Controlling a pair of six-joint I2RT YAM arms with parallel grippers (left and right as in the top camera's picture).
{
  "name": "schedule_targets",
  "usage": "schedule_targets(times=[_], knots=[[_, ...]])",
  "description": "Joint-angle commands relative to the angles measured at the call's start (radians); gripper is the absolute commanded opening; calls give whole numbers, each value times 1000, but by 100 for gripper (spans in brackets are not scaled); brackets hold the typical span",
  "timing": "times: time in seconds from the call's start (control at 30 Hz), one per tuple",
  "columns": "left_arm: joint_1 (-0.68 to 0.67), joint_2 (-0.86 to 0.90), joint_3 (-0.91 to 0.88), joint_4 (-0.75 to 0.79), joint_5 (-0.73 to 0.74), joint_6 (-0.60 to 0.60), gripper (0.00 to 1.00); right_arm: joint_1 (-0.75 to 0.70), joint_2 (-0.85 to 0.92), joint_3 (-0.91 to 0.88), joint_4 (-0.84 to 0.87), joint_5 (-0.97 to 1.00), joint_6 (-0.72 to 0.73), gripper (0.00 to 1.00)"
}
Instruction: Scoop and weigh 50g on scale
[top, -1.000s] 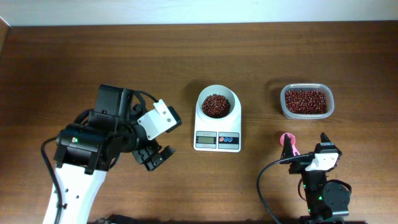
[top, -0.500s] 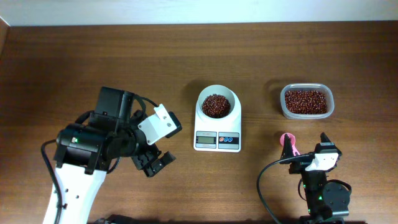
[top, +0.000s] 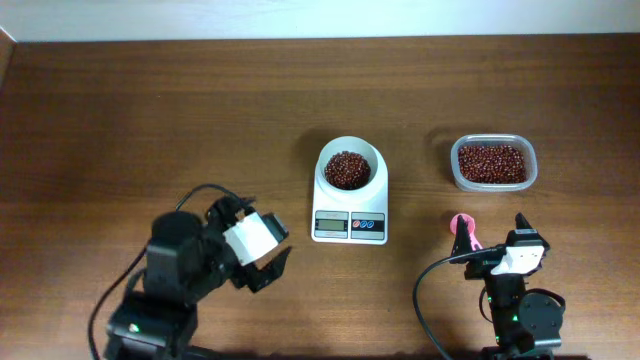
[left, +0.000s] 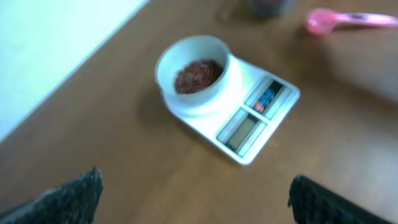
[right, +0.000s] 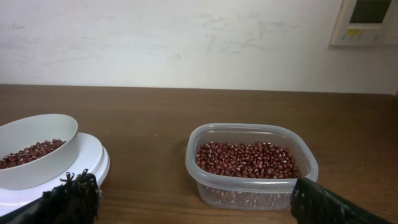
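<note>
Wooden table (top: 120, 100): ahead of the left gripper (top: 268, 270), jaws apart and empty, stands the scale (top: 350, 215) holding beans (top: 347, 168); the right gripper (top: 492, 240), likewise spread, faces the tub (top: 492, 163), spoon (top: 463, 230) beside.

The left wrist view is blurred: on the scale (left: 249, 118) the display cannot be read, and the pink spoon (left: 329, 20) at upper right is smeared. A dark shape cut by the top edge is perhaps the tub (left: 270, 6). In the right wrist view the scale runs off the lower left corner. In the overhead view its display is too small to read.
</note>
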Motion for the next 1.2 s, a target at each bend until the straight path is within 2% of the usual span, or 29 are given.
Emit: schedule_targets(times=[0.0, 0.13, 0.2, 0.3, 0.5, 0.63, 0.77, 0.93, 1.17], knots=[[38, -144, -195, 206, -1, -157, 99, 10, -8, -5, -10, -2, 4, 99], [144, -336, -299, 251, -1, -357, 99, 10, -8, -5, -10, -2, 4, 99], [169, -431, -317, 243, -6, -388, 99, 10, -8, -5, -10, -2, 4, 99], [172, -511, -344, 249, -89, -422, 99, 10, -8, -5, -10, -2, 4, 99], [184, -673, -429, 265, -103, -448, 99, 10, -8, -5, -10, -2, 4, 99], [187, -673, -472, 328, -123, -448, 99, 10, -8, -5, -10, -2, 4, 99], [187, -674, -513, 394, -209, -560, 99, 10, -8, -5, -10, -2, 4, 99], [187, -674, -666, 601, -234, -560, 99, 10, -8, -5, -10, -2, 4, 99], [185, -674, -672, 534, -326, -560, 99, 10, -8, -5, -10, -2, 4, 99]])
